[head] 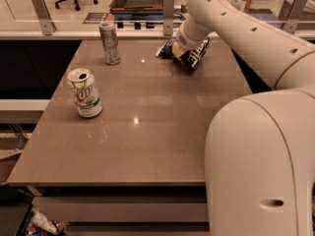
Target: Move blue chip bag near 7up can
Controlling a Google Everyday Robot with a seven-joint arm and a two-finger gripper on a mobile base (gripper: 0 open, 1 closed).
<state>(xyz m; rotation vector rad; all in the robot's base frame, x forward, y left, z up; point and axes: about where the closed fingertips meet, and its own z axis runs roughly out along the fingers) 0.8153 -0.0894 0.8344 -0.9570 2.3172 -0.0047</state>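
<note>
The blue chip bag (196, 58) lies at the far right of the brown table (147, 141), dark blue with white lettering. My gripper (178, 50) comes down from the white arm onto the bag's middle, and the wrist hides part of the bag. The 7up can (86, 93), white with a green logo and an opened silver top, stands upright near the table's left edge, well apart from the bag.
A taller slim silver-grey can (110, 42) stands at the far left of the table. My white arm (256, 38) and body (261, 166) fill the right side. A glass barrier with metal posts (169, 6) runs behind the table.
</note>
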